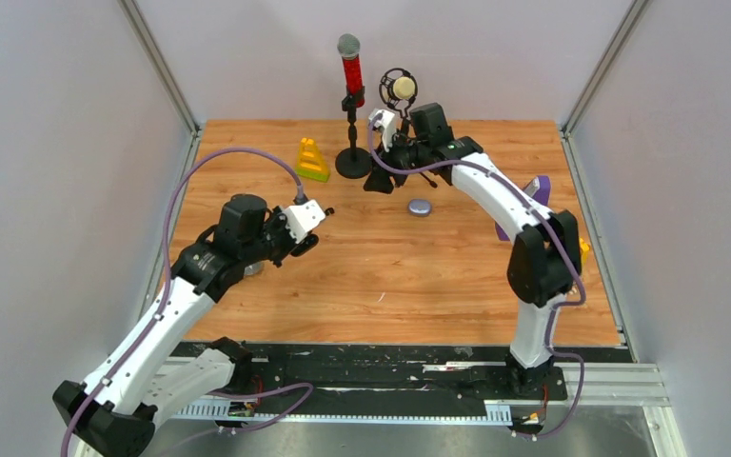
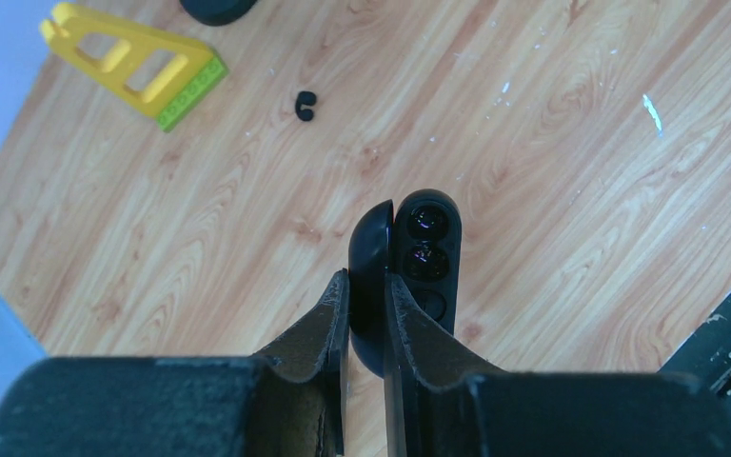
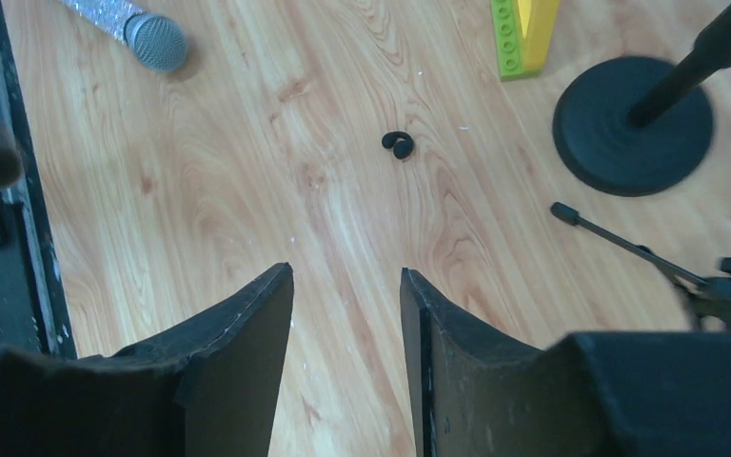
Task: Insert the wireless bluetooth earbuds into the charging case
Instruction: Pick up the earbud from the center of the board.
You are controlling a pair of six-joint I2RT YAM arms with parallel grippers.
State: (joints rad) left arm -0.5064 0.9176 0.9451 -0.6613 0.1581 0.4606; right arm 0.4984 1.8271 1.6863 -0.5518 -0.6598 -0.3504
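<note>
The left tool (image 2: 366,288) is closed on the charging case (image 2: 425,249). The case is black and stands open, with its lid to the left and its inner face turned to the camera. Two shiny round shapes with a purple glint sit in its recesses; I cannot tell if they are buds. In the top view this tool is left of the centre, above the wooden bench (image 1: 390,276).

One black earbud (image 2: 305,106) lies alone on the bench, in the upper left part of the left wrist view, between the yellow and green block (image 2: 138,62) and the case. In the right wrist view this bud is at upper centre, apart from the round stand base (image 3: 628,129) at the upper right.

The right tool (image 3: 347,278) is open, with its two fingers spread and holding nothing, lower in the frame than the bud. A silver microphone (image 3: 138,30) lies at the upper left of that view. In the top view a small grey-purple oval object (image 1: 420,207) rests near the centre.
</note>
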